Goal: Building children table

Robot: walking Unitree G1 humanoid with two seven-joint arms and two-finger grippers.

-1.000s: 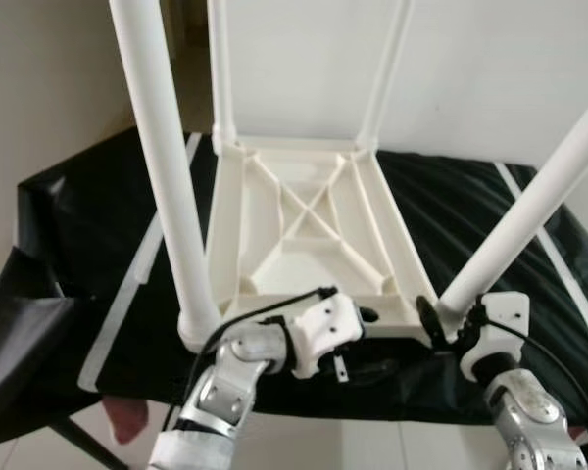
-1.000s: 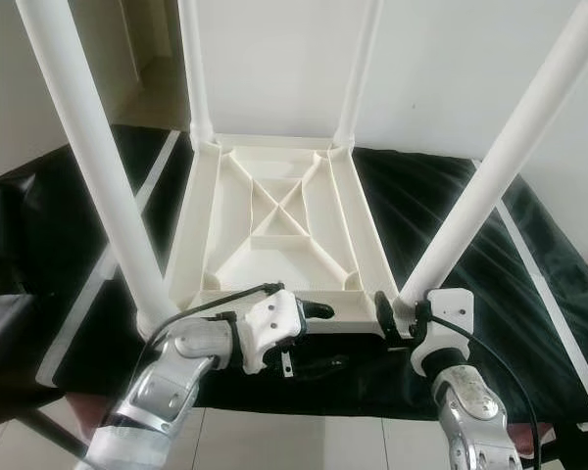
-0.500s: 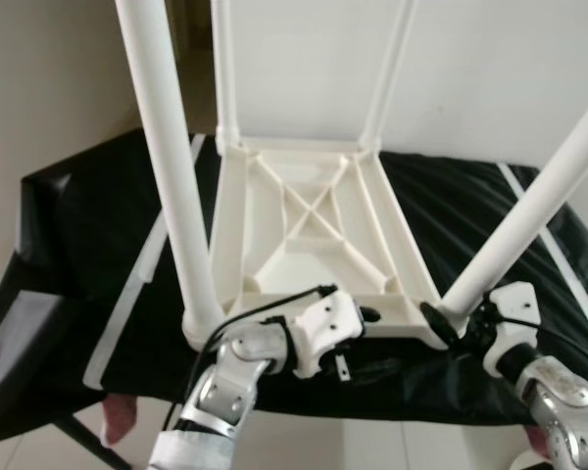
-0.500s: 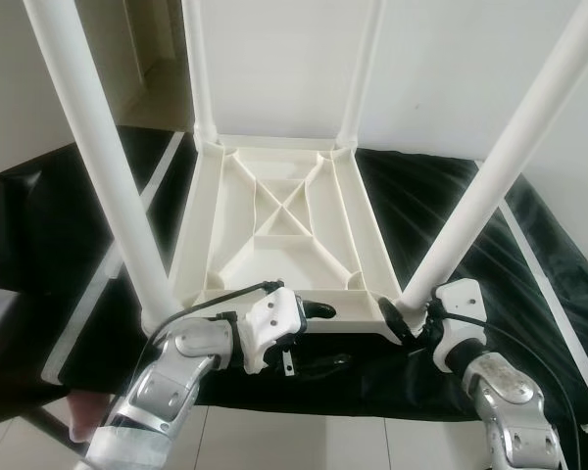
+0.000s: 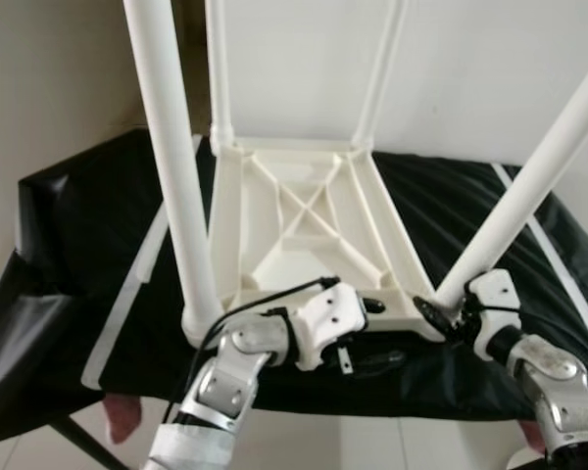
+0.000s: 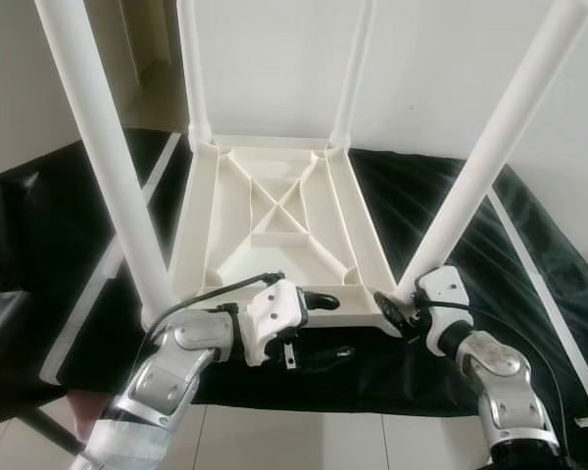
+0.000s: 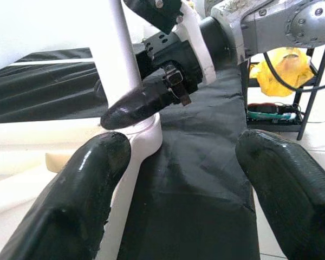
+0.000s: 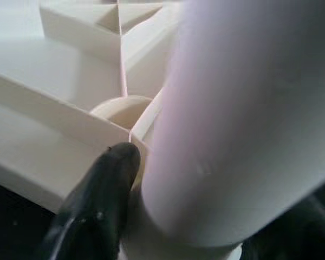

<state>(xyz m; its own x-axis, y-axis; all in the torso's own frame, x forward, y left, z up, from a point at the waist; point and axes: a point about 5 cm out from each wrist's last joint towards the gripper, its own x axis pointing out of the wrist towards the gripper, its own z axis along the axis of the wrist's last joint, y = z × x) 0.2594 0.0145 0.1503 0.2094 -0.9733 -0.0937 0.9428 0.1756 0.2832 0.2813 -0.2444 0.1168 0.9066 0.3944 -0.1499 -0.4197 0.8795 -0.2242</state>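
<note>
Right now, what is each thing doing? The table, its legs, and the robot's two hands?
table top: upside down on the black sheet.
four legs: all standing up in the corner sockets.
near right leg: leaning outward, not straight.
right gripper: at that leg's base, one finger on each side.
left gripper: open, around the table's front edge.

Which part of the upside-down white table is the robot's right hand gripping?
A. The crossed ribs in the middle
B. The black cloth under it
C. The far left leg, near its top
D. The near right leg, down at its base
D: the right hand closes around the base of the near right leg, where it meets the upturned table.
</note>
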